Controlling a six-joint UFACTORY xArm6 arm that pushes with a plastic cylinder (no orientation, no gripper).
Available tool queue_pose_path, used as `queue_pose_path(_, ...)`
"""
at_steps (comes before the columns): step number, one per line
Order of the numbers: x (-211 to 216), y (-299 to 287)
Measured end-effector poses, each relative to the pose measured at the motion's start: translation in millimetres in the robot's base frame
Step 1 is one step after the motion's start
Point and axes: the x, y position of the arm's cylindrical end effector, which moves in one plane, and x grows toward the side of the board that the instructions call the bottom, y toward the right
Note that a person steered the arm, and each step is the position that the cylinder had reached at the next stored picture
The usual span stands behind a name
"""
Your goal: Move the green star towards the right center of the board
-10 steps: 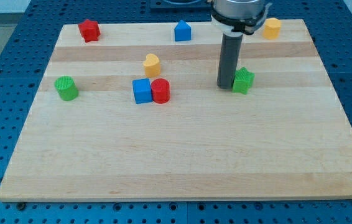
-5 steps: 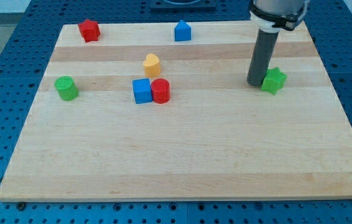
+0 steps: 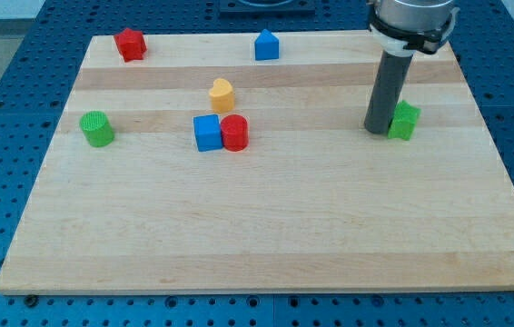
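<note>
Pale wooden plank surface (image 3: 266, 236) on blue pegboard. My tip (image 3: 379, 131) touches the ribbed green star (image 3: 405, 120), just to its left. It's a bare rod; no hand shows.

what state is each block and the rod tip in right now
my tip: down on the board, against the green star's left side
green star: upright, partly hidden by the rod, in the board's right part
red cylinder: upright, touching the blue cube
blue cube: flat, against the red cylinder
yellow block: standing alone, rounded
green cylinder: upright, alone near the left edge
red block: alone, top left
blue block: alone, top edge
</note>
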Motion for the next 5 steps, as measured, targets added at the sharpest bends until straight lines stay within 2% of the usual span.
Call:
queue_pose_path(3, -8.6, -23.3)
queue_pose_path(5, -17.8, -0.9)
